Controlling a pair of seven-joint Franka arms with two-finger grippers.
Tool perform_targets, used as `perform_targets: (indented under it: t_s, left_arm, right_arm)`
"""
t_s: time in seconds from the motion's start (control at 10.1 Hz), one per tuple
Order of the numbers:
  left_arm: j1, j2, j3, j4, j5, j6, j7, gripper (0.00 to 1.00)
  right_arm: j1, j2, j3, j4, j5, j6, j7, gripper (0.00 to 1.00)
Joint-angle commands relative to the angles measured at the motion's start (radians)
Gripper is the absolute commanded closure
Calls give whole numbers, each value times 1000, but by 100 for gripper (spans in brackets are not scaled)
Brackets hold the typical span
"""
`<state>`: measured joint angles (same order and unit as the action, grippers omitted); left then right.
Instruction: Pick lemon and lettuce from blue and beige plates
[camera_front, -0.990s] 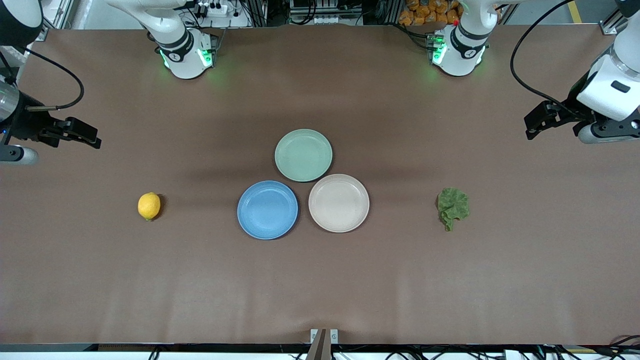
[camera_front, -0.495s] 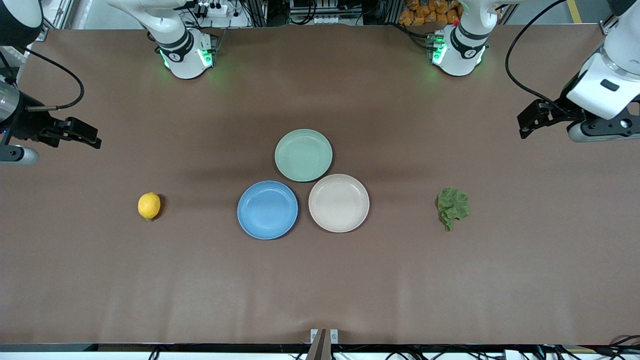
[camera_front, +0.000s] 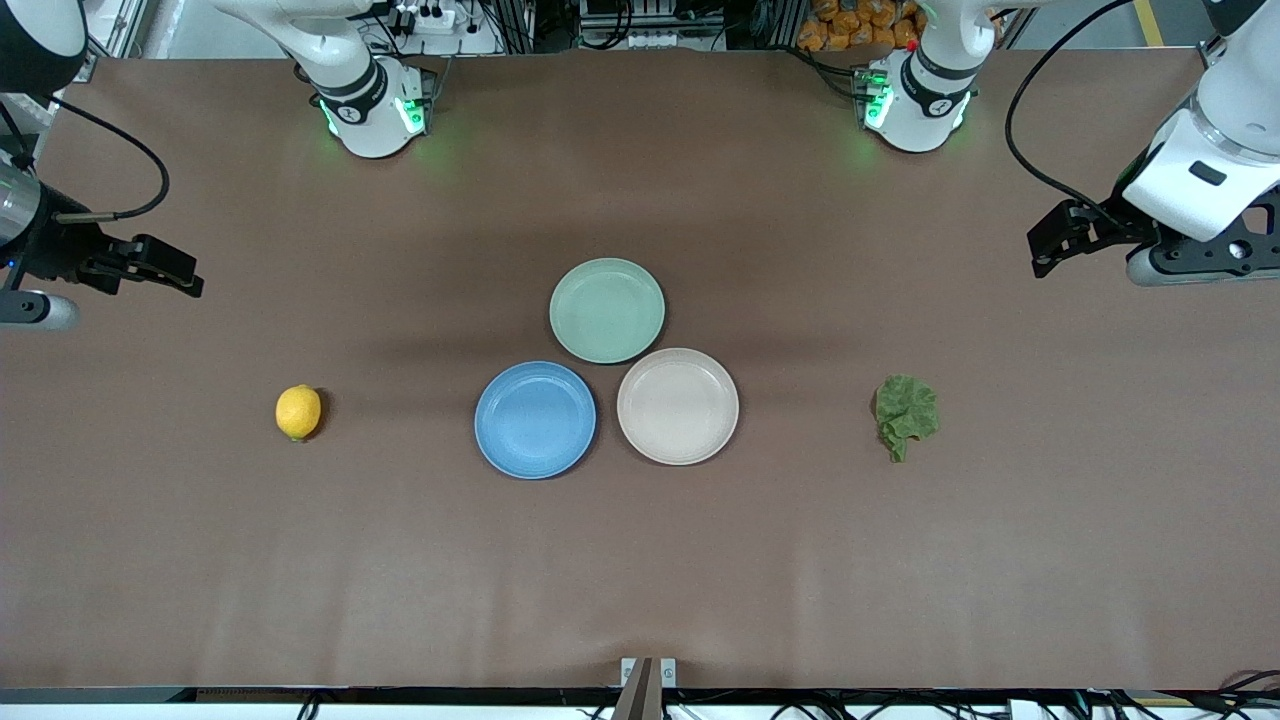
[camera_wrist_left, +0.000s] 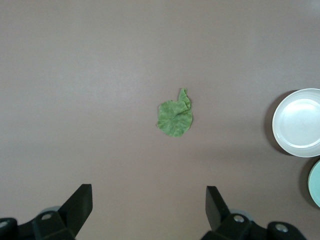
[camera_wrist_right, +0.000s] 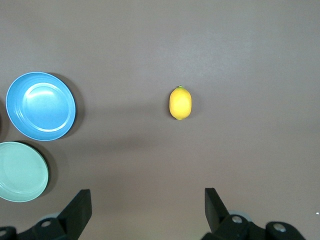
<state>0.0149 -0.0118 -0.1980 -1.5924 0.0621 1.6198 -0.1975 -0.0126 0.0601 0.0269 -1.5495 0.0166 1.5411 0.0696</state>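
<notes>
Both my left gripper and right gripper hang open near the table's ends; the lemon may roll, the lettuce slip.

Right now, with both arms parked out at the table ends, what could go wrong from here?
The lemon and lettuce lie on bare table, while the blue plate and beige plate hold nothing, so picking from plates would likely fail. The oval lemon may roll from the open right gripper. The flat lettuce may slip the open left gripper.

Lemon and lettuce lie off the plates.
</notes>
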Motion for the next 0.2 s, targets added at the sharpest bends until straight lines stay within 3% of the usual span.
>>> perform_targets:
  t_s: [0.0,0.1]
  left_arm:
    - [10,-8,0,3,-11,-8,17,0]
    - [10,-8,0,3,-10,-8,18,0]
  right_arm:
    - [-3,-32,1,-32,8,8,-10,0]
    - [-3,-32,1,-32,8,7,-10,0]
